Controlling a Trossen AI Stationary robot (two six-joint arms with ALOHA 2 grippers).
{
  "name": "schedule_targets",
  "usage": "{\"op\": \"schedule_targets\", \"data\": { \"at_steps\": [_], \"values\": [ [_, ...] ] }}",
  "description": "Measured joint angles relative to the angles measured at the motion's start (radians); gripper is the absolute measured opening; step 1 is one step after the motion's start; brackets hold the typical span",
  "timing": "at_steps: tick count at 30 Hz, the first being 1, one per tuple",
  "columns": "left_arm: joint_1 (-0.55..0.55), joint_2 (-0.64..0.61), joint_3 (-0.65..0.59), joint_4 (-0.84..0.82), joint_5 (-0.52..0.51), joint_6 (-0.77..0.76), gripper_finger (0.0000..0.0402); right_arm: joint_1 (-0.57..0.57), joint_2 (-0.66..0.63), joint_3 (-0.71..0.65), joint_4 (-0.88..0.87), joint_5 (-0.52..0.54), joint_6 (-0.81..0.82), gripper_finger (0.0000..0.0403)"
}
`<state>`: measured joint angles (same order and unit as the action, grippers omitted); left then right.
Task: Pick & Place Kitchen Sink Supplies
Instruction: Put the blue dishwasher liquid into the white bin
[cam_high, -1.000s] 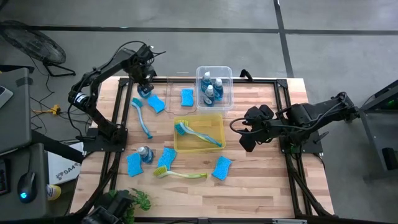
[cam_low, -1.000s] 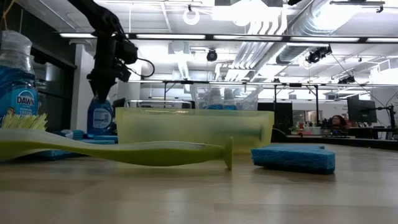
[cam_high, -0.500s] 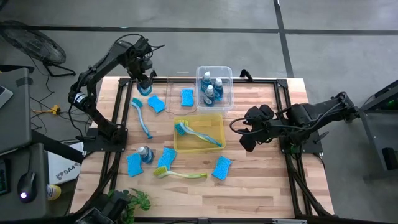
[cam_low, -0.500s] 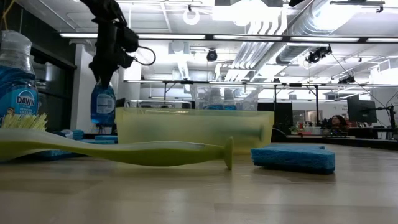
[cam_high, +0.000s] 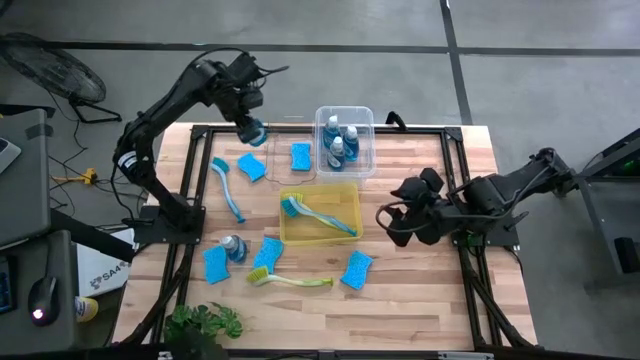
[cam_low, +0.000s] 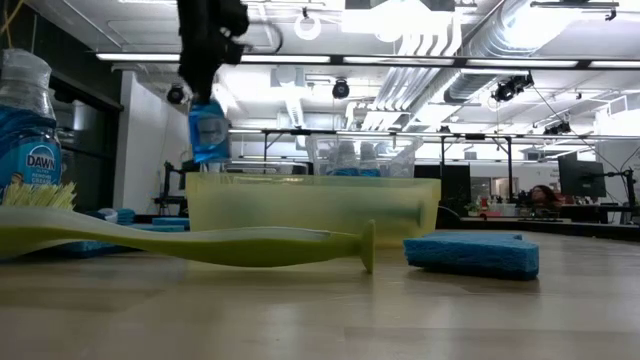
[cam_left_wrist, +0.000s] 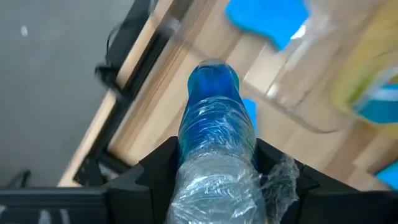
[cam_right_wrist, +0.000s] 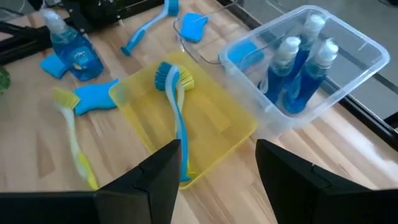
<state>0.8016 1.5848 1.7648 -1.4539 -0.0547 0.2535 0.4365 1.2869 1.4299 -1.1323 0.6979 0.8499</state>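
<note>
My left gripper (cam_high: 250, 122) is shut on a small clear bottle of blue liquid (cam_high: 253, 131), high above the table's far left corner, left of the clear bins. In the low view this bottle (cam_low: 208, 130) hangs in the air. My right gripper (cam_high: 385, 222) hovers open to the right of the yellow bin (cam_high: 349, 190), touching nothing. A second bottle (cam_high: 232, 246) stands on the table near the left. Blue sponges (cam_high: 357, 269) (cam_high: 251, 166), a blue brush (cam_high: 228, 188) and a yellow-green brush (cam_high: 290, 279) lie flat on the wood. My left gripper holds the bottle by its upper end (cam_left_wrist: 214, 180), pinched between the two fingers (cam_left_wrist: 155, 171), which come from above and point down. The bottle hangs below them, lifted clear of the table and slightly tilted, with its base (cam_left_wrist: 212, 71) pointing down.
A clear bin (cam_high: 368, 115) at the far edge holds three bottles; a second clear bin (cam_high: 273, 150) beside it holds a sponge. The yellow bin holds a blue brush (cam_high: 318, 212). A green plant (cam_high: 205, 324) sits at the near left corner. Bare wood lies on the table's right.
My left gripper has lifted the bottle from where it stood at the far left corner, raised it clear of the table and carried it right toward the clear bins. My right gripper has turned a little in place.
</note>
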Motion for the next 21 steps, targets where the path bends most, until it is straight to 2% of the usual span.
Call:
{"op": "schedule_targets", "data": {
  "at_steps": [4,11,21],
  "values": [
    [-0.101,0.000,0.076,-0.008,0.001,-0.025,0.0172,-0.025,0.001,-0.050,0.108,-0.046,-0.062,0.0200],
    [-0.297,0.000,0.182,0.016,0.006,-0.091,0.0172,-0.122,0.001,-0.092,0.378,-0.186,-0.276,0.0200],
    [-0.545,0.012,0.208,0.287,0.027,-0.173,0.0172,-0.291,0.001,-0.092,0.491,-0.365,-0.473,0.0200]
  ]
}}
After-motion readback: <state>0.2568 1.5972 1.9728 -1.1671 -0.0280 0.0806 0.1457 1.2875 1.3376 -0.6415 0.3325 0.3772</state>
